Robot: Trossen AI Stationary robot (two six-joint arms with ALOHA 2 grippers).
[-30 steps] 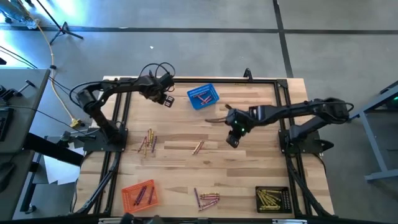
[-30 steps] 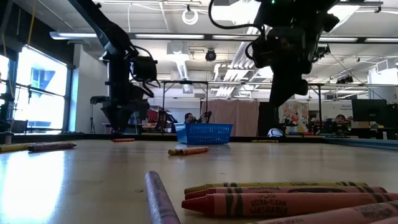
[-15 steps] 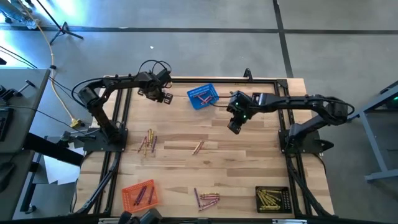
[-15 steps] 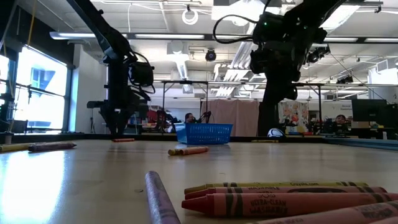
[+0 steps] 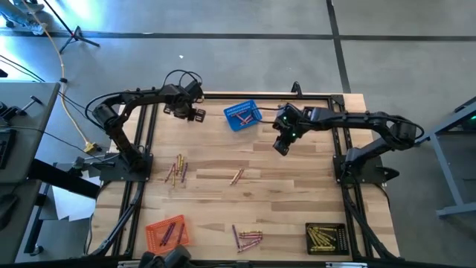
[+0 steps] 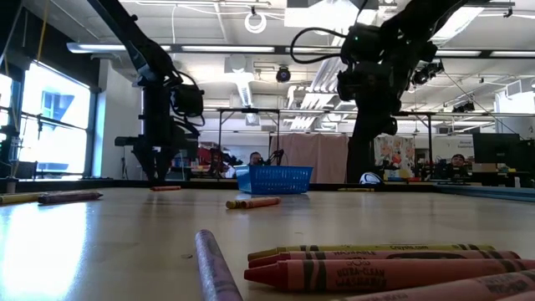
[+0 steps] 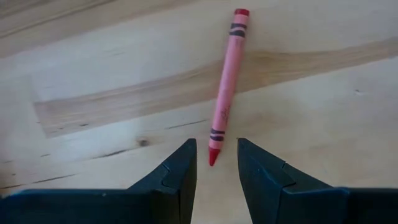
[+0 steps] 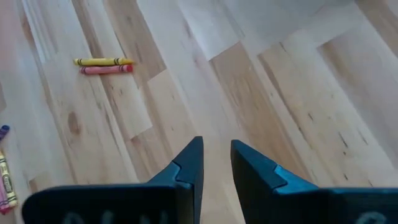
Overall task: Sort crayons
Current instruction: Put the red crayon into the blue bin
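You can read "Crayola" on the yellow crayon's (image 6: 368, 248) wrapper in the low view; the print on the red crayon (image 6: 376, 272) beneath it reads "Washable".

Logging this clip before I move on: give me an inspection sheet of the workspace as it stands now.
Surface: wooden table, bare planks between items.
Job's things: red crayon just ahead of the left tool; loose crayons mid-table; blue basket, orange basket and black basket each holding crayons.
Clutter: nothing seen.
Grippers: left tool open, low over the red crayon's tip; right tool open, empty, beside the blue basket.
Cables: yellow cable on the floor.
Surroundings: people seated in the background.
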